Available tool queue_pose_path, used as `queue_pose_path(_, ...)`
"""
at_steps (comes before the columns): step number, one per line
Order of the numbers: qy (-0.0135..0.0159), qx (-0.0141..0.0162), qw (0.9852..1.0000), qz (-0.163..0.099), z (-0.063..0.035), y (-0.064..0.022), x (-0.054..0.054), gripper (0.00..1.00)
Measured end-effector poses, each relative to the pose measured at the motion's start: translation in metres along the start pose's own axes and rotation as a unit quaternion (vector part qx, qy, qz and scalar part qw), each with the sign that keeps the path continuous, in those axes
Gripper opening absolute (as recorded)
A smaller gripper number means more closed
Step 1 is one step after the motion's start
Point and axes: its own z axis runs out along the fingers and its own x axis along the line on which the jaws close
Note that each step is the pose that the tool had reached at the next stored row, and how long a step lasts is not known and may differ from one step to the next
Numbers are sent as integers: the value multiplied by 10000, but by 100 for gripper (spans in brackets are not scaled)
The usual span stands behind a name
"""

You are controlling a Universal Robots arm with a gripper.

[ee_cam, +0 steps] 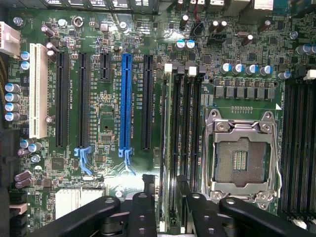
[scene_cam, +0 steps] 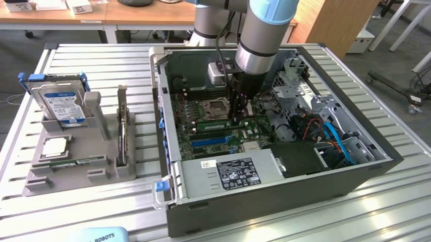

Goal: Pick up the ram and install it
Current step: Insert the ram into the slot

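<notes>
A slatted metal table (scene_cam: 88,65) is being lit evenly. Beyond its far edge, grey floor (scene_cam: 377,58) is being occupied by pale wooden desks (scene_cam: 135,15), a wooden cabinet (scene_cam: 333,22) and a black wheeled stand base (scene_cam: 404,93).

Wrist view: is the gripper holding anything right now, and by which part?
Nothing held: the gripper is open, its fingers either side of the seated ram.

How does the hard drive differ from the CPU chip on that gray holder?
The hard drive stands on edge in its slot; the CPU chip lies flat. The hard drive is larger and boxy; the CPU chip is a thin square. The hard drive carries a blue-and-white label; the CPU chip's top is plain silver. Both sit on the gray holder, outside the computer case.
</notes>
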Motion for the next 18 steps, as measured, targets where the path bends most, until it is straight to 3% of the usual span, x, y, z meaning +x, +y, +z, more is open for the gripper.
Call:
queue_pose_path(7, 0, 0, 10000, 0, -40, 1, -1, 31)
queue_pose_path(18, 0, 0, 10000, 1, -293, 7, -7, 31)
